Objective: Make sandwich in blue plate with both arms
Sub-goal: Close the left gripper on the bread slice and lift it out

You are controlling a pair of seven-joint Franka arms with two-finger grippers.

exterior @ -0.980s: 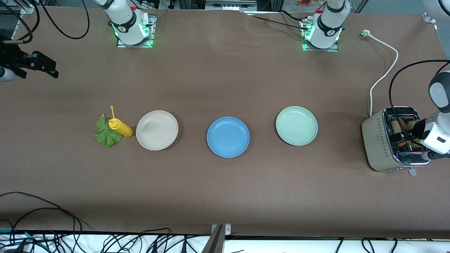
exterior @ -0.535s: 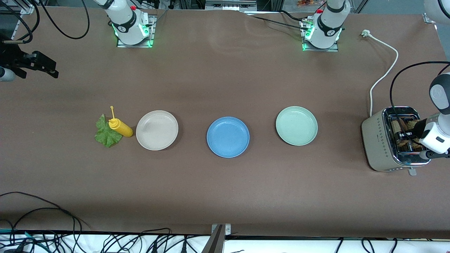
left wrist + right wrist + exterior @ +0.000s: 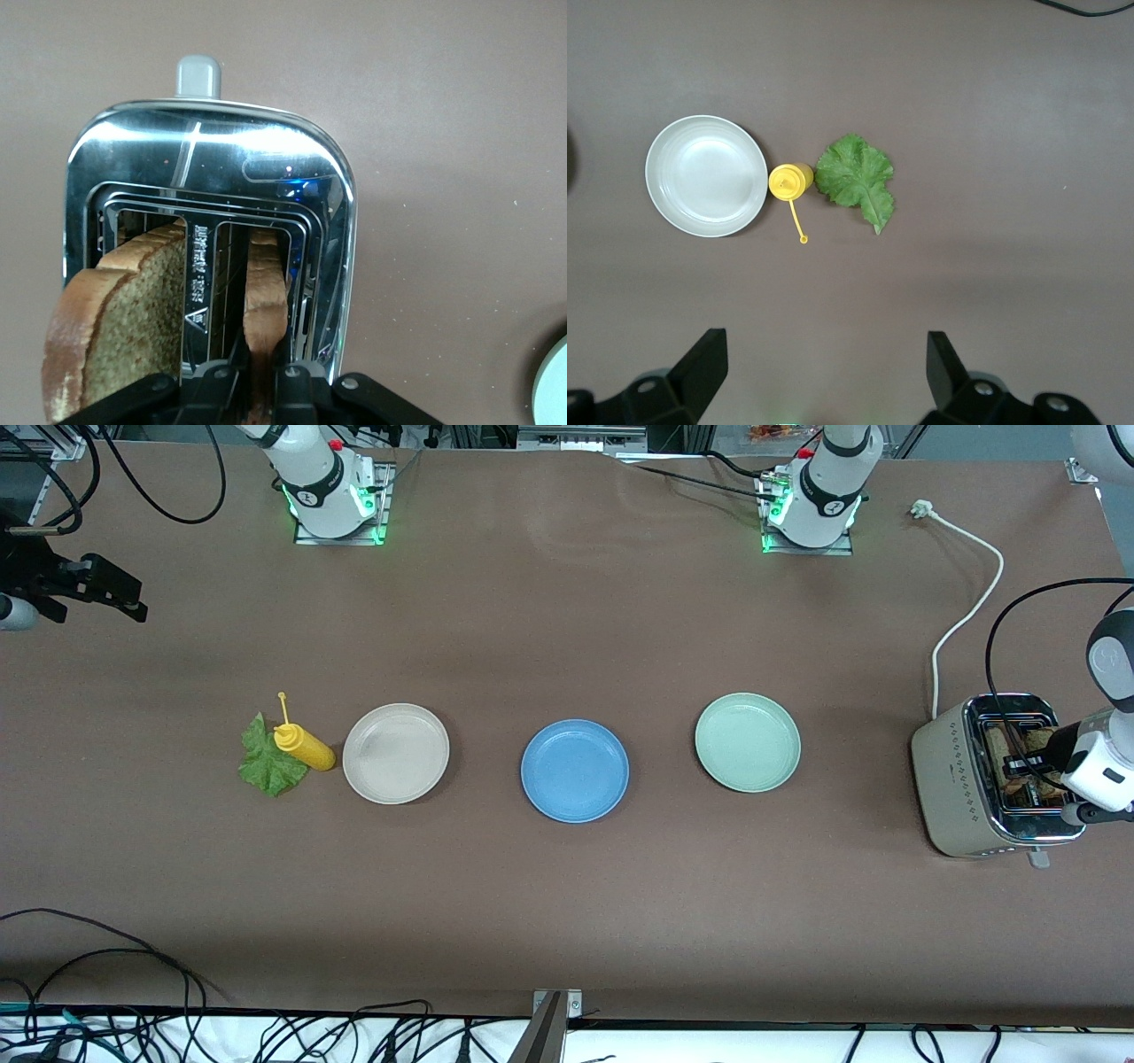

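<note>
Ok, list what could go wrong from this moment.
1. The left gripper pinches one bread slice by its edge in the toaster; it may tear or snag on the slot wires as it lifts.
2. The second slice leans beside it and may get dragged along.
3. The yellow squeeze bottle touches the lettuce leaf; the open right gripper might tip it.

The toaster hid the lower part of both bread slices. In the left wrist view, the left gripper was cut off at 6 o'clock, and only an edge of the pale green plate showed at 4 o'clock.
</note>
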